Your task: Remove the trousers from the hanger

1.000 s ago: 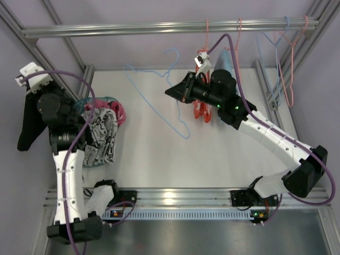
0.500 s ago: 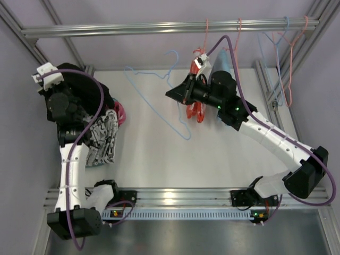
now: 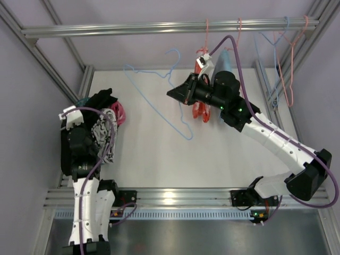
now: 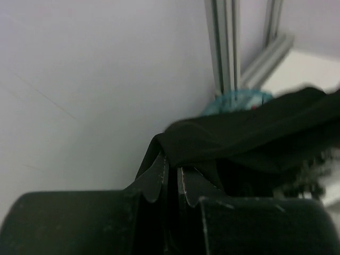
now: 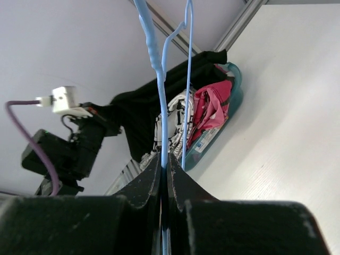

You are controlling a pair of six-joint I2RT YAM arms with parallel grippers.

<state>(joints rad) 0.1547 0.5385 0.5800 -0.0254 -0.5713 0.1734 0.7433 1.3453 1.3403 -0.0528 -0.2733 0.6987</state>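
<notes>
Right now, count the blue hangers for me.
2. One blue hanger is off the rail, pinched in the right fingers; the other hangs on the rail at far right. Others may be hidden.

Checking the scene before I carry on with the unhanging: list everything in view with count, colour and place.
black trousers: one, black, held over the basket at the left
orange-red trousers: one, orange-red with white, hanging below the rail beside the right arm
blue hanger: one, light blue, bare, held above the table
basket: one, teal, left side of the table
pink garment: one, pink, in the basket
patterned garment: one, black and white, in the basket
rail hangers: several, orange-pink and blue, far right
rail: one, silver, far side
table: one, white
left end effector: shut on the black trousers
right end effector: shut on the blue hanger
</notes>
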